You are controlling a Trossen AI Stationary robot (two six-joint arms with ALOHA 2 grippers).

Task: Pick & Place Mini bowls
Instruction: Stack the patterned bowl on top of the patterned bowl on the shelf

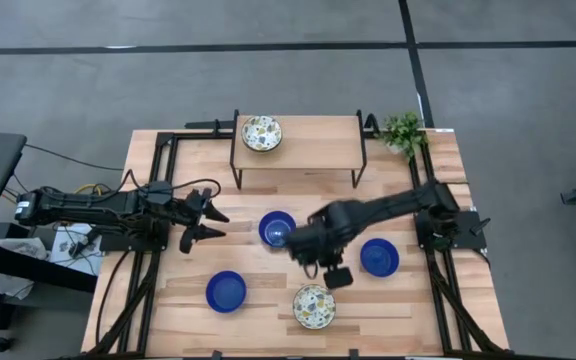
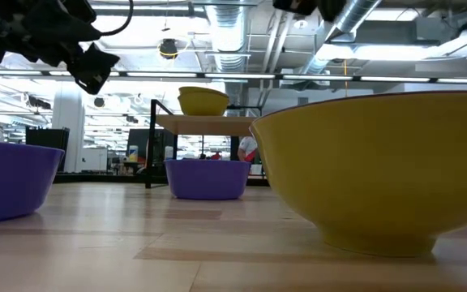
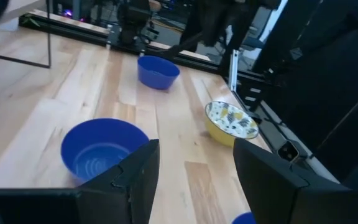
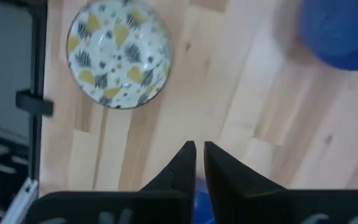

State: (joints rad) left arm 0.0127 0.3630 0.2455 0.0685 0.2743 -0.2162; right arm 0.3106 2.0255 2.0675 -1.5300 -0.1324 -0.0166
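Observation:
Three cobalt blue mini bowls rest on their bases on the table: one in the middle [image 1: 277, 228], one to the right [image 1: 379, 257], one near-left [image 1: 226, 291]. A cream floral bowl [image 1: 313, 306] sits at the near edge and another [image 1: 261, 133] sits on the shelf. My right gripper [image 1: 293, 243] [image 4: 197, 149] is shut and hangs high over the middle bowl's near-right rim; the low view shows that bowl [image 2: 207, 178] untouched. My left gripper [image 1: 211, 224] [image 3: 194, 180] is open, raised, left of the middle bowl [image 3: 101, 149].
A low wooden shelf on black legs [image 1: 298, 150] stands at the table's far side, with a small green plant [image 1: 403, 130] beside its right end. Black frame rails [image 1: 153, 200] run along the table's left and right edges. Bare wood lies between the bowls.

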